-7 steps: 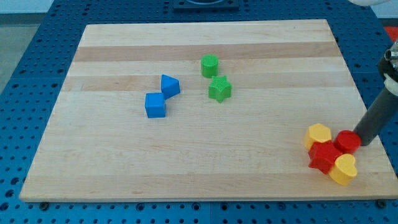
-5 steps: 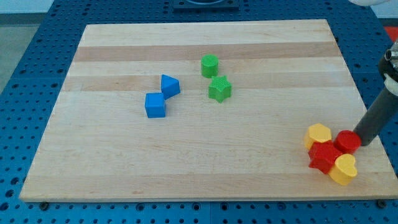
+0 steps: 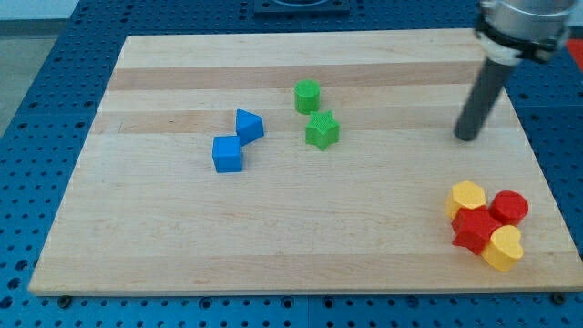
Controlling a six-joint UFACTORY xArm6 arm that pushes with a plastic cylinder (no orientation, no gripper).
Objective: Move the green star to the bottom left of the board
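The desk [image 3: 182, 228] is pale wood with a lengthwise grain and bands of lighter and darker tan. Around it lies a blue surface [image 3: 36, 109] patterned with rows of dark holes. The green star [image 3: 322, 130] and the green cylinder [image 3: 308, 96] share one bright green. The blue cube [image 3: 228, 154] and the blue wedge-shaped block [image 3: 249, 125] are a clear mid-blue. The yellow hexagonal block [image 3: 467, 197] and the yellow heart-shaped block [image 3: 503, 248] are a warm yellow, the red cylinder [image 3: 509, 207] and the red star-like block [image 3: 474, 229] plain red. The rod down to my tip [image 3: 467, 138] is dark grey.
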